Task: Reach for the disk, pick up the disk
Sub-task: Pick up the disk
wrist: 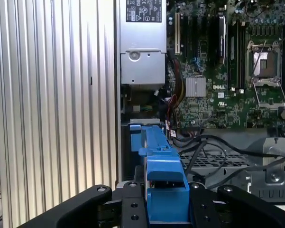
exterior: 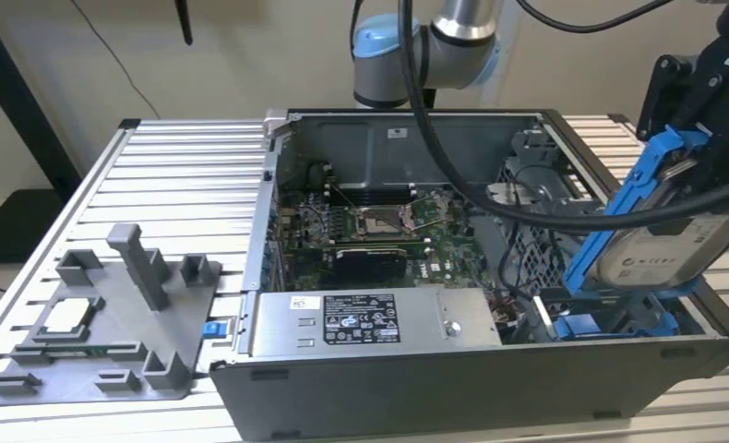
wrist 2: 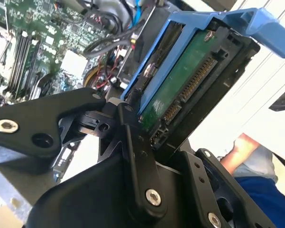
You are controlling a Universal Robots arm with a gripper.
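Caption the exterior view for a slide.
Gripper holds the blue-framed disk, tilted, above the open computer case at the exterior view's right.

Silver-grey disk [exterior: 660, 249] with bright blue frame, green motherboard [exterior: 377, 226], grey ribbed table [exterior: 180, 185].

An open computer case [exterior: 463, 388] sits on the ribbed worktop [exterior: 180, 185]; a grey fixture [exterior: 118, 323] lies just beside the case, on the exterior view's left.

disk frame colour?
Bright blue, edging the silver-grey disk held in the gripper; clearest in the exterior view.
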